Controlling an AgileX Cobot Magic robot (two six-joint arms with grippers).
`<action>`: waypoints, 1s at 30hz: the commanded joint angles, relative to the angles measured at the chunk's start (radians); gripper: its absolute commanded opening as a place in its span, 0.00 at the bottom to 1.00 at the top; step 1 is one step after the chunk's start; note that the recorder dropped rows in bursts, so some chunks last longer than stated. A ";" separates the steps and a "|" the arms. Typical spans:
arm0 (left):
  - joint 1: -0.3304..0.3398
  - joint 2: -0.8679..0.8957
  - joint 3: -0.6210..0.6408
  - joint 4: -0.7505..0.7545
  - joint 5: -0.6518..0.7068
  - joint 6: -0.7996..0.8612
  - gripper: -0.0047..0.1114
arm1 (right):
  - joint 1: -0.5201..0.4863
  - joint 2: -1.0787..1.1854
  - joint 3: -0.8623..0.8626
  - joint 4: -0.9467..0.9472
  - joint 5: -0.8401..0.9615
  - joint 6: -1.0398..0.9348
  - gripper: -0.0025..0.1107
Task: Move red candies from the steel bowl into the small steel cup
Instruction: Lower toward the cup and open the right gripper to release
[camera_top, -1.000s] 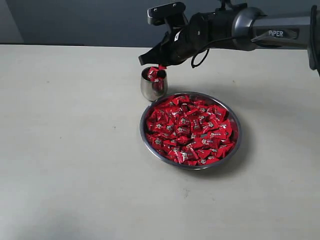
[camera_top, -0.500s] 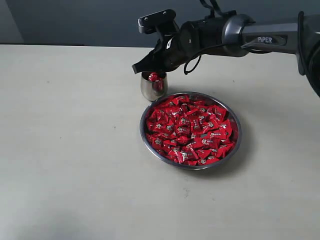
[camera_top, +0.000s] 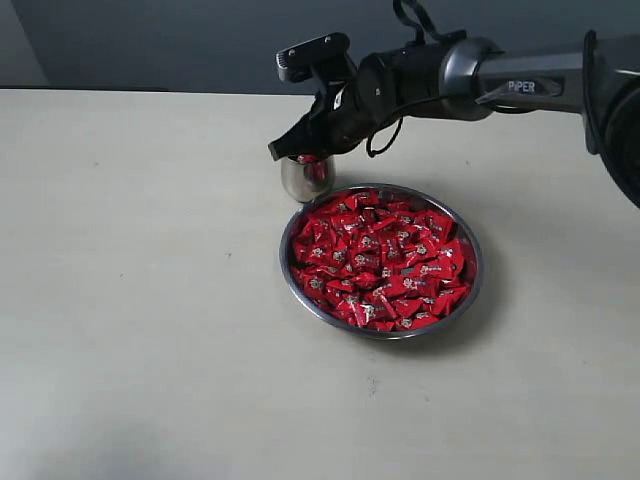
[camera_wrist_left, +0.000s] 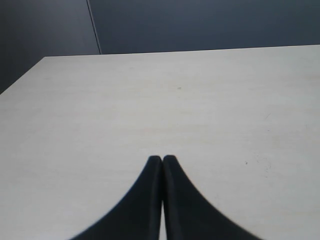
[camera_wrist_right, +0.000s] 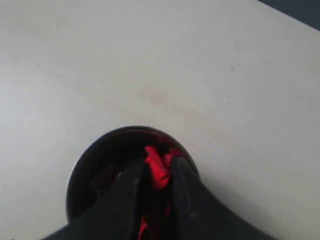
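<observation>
Descent is the change: a second ago the right gripper (camera_top: 298, 156) hung above the small steel cup (camera_top: 306, 180); now its tips dip into the mouth, fingers pinched on one red candy (camera_wrist_right: 156, 170), which I judge not yet released. The cup stands toward the desk's (camera_top: 150, 300) far edge, with the steel bowl (camera_top: 380, 336) just beside it on the near side, heaped with red candies (camera_top: 380, 260) — most of the work remains. The left gripper (camera_wrist_left: 162, 161), fingers pressed together, holds nothing. Bare surface toward the left and near edges gives ample room.
</observation>
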 joint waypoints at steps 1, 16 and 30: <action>-0.005 -0.005 0.005 0.002 -0.008 -0.001 0.04 | -0.002 0.000 -0.007 -0.009 -0.007 -0.003 0.02; -0.005 -0.005 0.005 0.002 -0.008 -0.001 0.04 | -0.002 -0.002 -0.007 -0.009 0.013 -0.007 0.42; -0.005 -0.005 0.005 0.002 -0.008 -0.001 0.04 | -0.002 -0.016 -0.106 -0.007 0.097 -0.007 0.40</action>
